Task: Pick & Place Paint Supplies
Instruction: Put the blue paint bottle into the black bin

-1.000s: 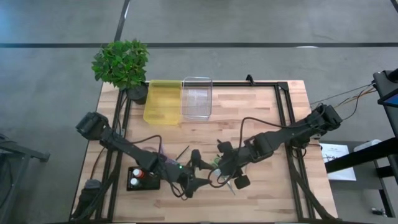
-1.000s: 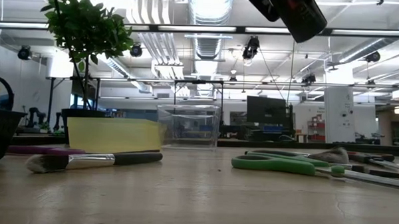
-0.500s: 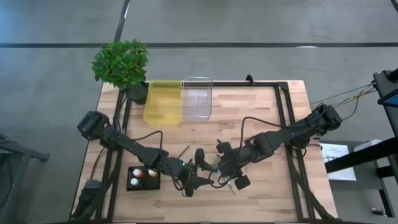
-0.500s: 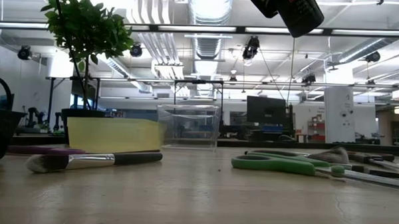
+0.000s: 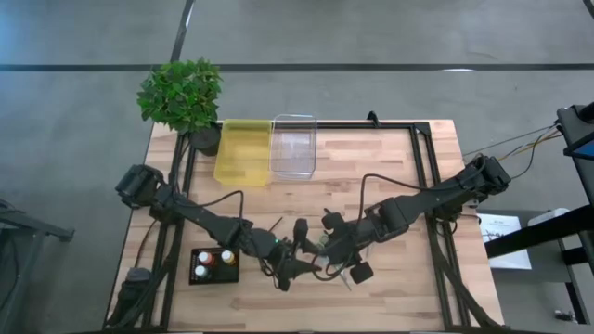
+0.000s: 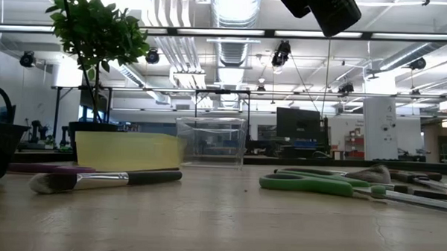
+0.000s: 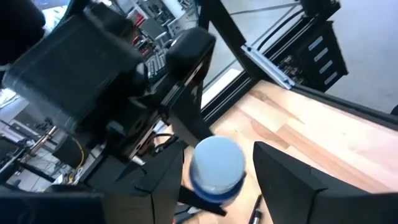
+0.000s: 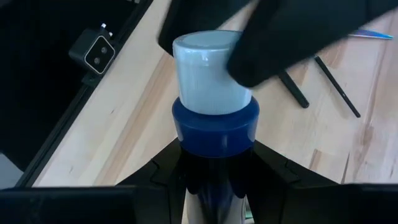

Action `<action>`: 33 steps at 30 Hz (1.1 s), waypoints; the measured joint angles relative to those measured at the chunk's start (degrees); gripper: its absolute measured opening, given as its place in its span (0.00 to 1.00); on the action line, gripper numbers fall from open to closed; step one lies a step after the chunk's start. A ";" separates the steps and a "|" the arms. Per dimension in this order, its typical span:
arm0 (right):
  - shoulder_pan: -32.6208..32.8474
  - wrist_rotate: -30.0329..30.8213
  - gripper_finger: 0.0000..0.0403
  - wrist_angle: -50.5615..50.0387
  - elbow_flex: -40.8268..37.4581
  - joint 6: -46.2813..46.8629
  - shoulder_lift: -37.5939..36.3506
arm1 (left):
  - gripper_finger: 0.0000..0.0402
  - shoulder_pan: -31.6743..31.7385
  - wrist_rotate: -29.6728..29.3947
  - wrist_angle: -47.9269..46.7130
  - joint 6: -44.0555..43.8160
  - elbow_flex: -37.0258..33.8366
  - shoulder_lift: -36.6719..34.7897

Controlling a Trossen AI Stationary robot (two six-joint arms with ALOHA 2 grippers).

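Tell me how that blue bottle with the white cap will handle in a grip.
The blue bottle looks smooth and round, so it may slip or twist between the right pincer fingers clamped low on it. Its white cap is narrower than the shoulder, so the left pincer closing around it gets less to hold. It is probably light.

A pale wooden table (image 5: pixel 390 167) sits on a grey floor (image 5: pixel 371 37) crossed by a dark line, a leafy potted plant (image 5: pixel 181 96) at its far left corner, and beyond it a bright workshop opens up with white ceiling ducts (image 6: pixel 231 21), strip lights and a dark monitor (image 6: pixel 298 122).
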 joint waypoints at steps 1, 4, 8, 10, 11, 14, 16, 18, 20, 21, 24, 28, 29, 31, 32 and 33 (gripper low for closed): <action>0.00 0.00 0.30 0.10 0.00 -0.02 0.00 | 0.50 0.06 0.11 0.01 0.00 0.00 0.00; -0.09 -0.01 0.30 0.16 0.00 -0.02 0.00 | 0.50 0.31 0.61 0.00 -0.45 0.00 0.02; -0.20 -0.06 0.30 0.18 0.00 -0.08 0.00 | 0.50 0.49 1.49 0.11 -0.74 -0.02 0.02; -0.22 -0.06 0.30 0.22 0.00 -0.20 0.00 | 0.50 0.66 1.84 0.13 -1.31 -0.02 0.02; -0.22 -0.06 0.30 0.26 0.00 -0.20 0.00 | 0.50 0.79 2.03 0.14 -1.51 -0.01 0.02; -0.22 -0.06 0.30 0.34 -0.02 -0.20 -0.02 | 0.50 1.06 2.78 0.13 -1.53 -0.02 0.04; -0.22 -0.06 0.30 0.36 -0.02 -0.20 -0.02 | 0.50 1.14 3.11 0.16 -1.95 -0.02 0.04; -0.22 -0.06 0.30 0.37 -0.02 -0.28 -0.02 | 0.50 1.25 3.56 0.16 -2.29 -0.02 0.04; -0.27 -0.06 0.30 0.40 -0.02 -0.47 -0.02 | 0.50 1.55 4.05 0.15 -3.03 -0.02 0.04; -0.28 -0.06 0.30 0.42 -0.02 -0.48 -0.03 | 0.50 1.71 4.24 0.15 -3.30 -0.02 0.04; -0.26 -0.06 0.30 0.52 -0.02 -0.50 -0.04 | 0.50 1.88 4.59 0.19 -3.45 -0.02 0.04; -0.26 -0.07 0.30 0.63 -0.02 -0.53 -0.04 | 0.50 1.97 5.16 0.20 -3.71 -0.02 0.04; -0.26 -0.06 0.30 0.65 -0.02 -0.64 -0.04 | 0.50 2.11 5.16 0.19 -3.95 -0.02 0.04; -0.26 -0.06 0.30 0.75 -0.02 -0.81 -0.04 | 0.50 2.36 5.15 0.19 -4.52 -0.02 0.04; -0.26 -0.04 0.30 0.74 -0.03 -0.84 -0.04 | 0.50 2.42 5.34 0.17 -4.57 -0.02 0.04; -0.26 -0.06 0.30 0.78 -0.04 -0.88 -0.04 | 0.50 2.40 5.31 0.17 -4.55 -0.02 0.04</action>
